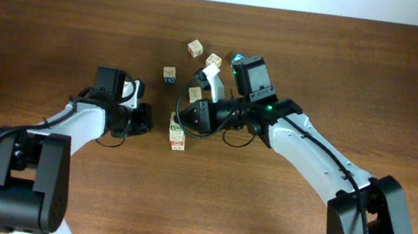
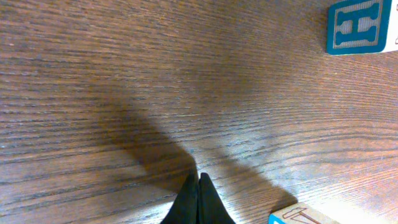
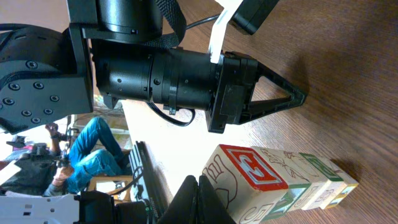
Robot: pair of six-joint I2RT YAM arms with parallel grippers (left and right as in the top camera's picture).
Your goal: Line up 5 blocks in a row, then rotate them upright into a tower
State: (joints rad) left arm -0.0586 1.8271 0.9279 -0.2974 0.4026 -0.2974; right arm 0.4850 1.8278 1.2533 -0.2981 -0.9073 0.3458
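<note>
The left gripper (image 1: 150,125) sits low over the wooden table (image 1: 53,31). Its 2 fingers (image 2: 208,202) are pressed flat together with nothing between them. From the right wrist view its closed tips come to a point just above bare wood, near the tower of blocks (image 1: 177,132) but not touching it.

The right gripper (image 1: 182,118) is closed as well and holds nothing. Its fingers (image 3: 186,199) meet at the bottom edge of its own camera view, just beside the red-faced block (image 3: 252,168).

The tower stands between the 2 grippers near the middle of the table, its blocks stacked one on top of another. The red-faced block is at the top, nearest the right gripper, and the green-faced block (image 3: 316,165) sits further down. How many blocks the tower has cannot be told for sure.

5 more blocks stand apart from one another beyond the tower, toward the far edge, each turned at its own angle:
- The tan block (image 1: 194,93) is just beside the right arm.
- The blue-sided block (image 1: 169,74) is to its left.
- The other 3 lie furthest back, one of them blue and partly behind the right arm.

In the left wrist view a blue H cube (image 2: 364,25) rests on the wood, well ahead of the closed fingers.
</note>
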